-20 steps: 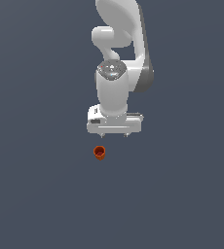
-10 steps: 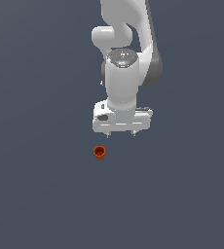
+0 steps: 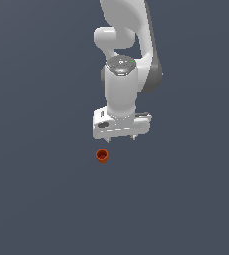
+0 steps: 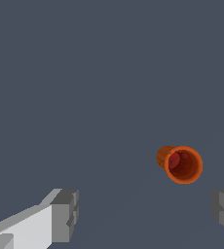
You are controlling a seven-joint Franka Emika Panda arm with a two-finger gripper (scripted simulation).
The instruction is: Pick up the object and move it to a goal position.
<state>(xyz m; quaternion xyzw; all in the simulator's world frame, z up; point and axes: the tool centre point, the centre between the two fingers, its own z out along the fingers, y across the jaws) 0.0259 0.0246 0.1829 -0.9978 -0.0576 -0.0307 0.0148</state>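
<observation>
One small orange-red cup (image 3: 101, 156) is the only loose thing in the scene, standing upright on the flat grey worktop (image 3: 32, 199) with its hollow mouth facing up. In the exterior view it sits just below the white arm's pincer (image 3: 121, 138) and a little toward that view's left, near the hand but not touching it. The wrist view shows the pincer (image 4: 145, 214) spread wide, its two grey fingertips (image 4: 65, 214) well apart and nothing held between them. The cup (image 4: 180, 164) appears there ahead of the gap, nearer to the finger that is cut off at the picture's edge than to the one seen in full, so it is not yet centred between the jaws. Judging from this, the step in hand is the approach: the arm hangs over the worktop with the grasp not yet made, and the carrying to the goal not begun. No goal marker can be seen in either view, so where the cup must end up cannot be told. The next move calls for a sideways shift to bring the cup midway between the fingertips, then a straight descent around its tapered body before closing, gently enough that so small and light a thing is not knocked over or squeezed out.
</observation>
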